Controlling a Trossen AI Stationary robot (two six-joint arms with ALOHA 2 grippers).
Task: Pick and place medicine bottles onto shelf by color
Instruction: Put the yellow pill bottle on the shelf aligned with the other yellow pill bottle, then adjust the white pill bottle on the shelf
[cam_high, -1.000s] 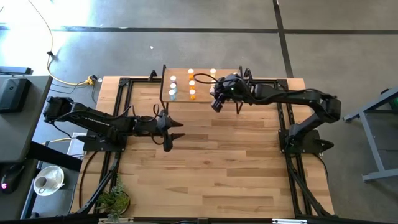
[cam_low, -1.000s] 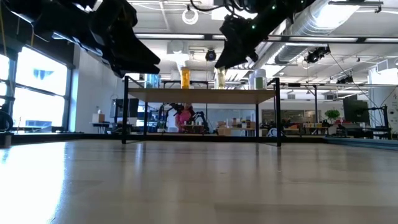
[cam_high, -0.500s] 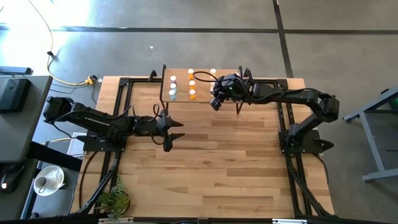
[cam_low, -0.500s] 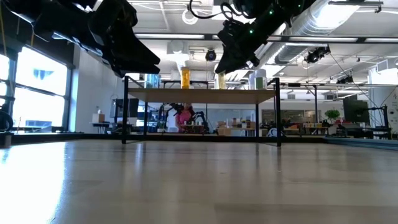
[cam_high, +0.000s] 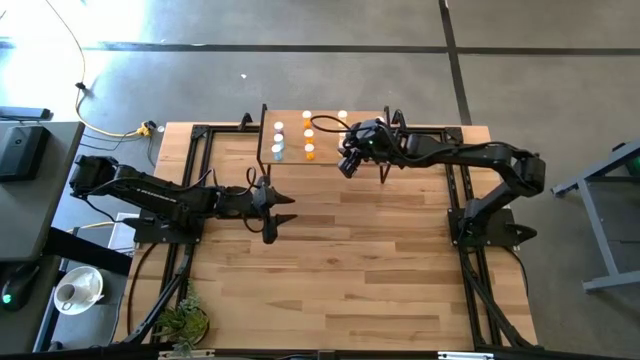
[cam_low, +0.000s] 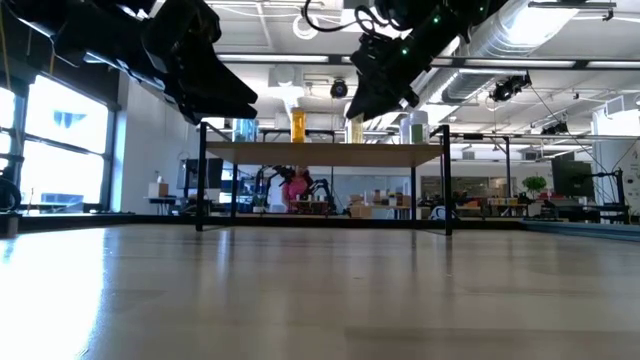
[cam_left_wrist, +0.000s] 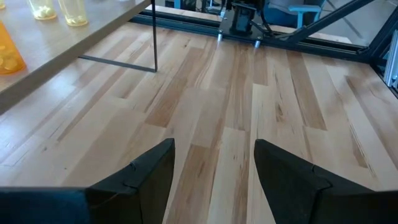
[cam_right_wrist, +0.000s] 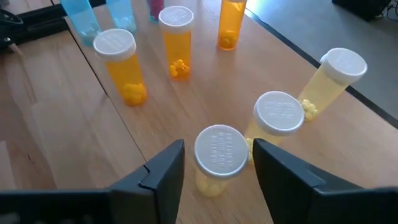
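The table (cam_high: 340, 250) is pale wood in planks, smooth with a soft sheen. The shelf (cam_right_wrist: 186, 106) has a matt light-wood top on thin black metal legs. The bottles (cam_right_wrist: 176, 40) on the shelf are translucent plastic with matt white ribbed caps. Both hands' fingers (cam_left_wrist: 143, 177) look like matt black plastic.

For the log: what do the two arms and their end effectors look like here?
Both arms are dark, jointed and slim, with black cables looping near the wrists. The left end effector and right end effector each have two dark, flat, tapered fingers. Small green lights show on the right arm's wrist in the low view.
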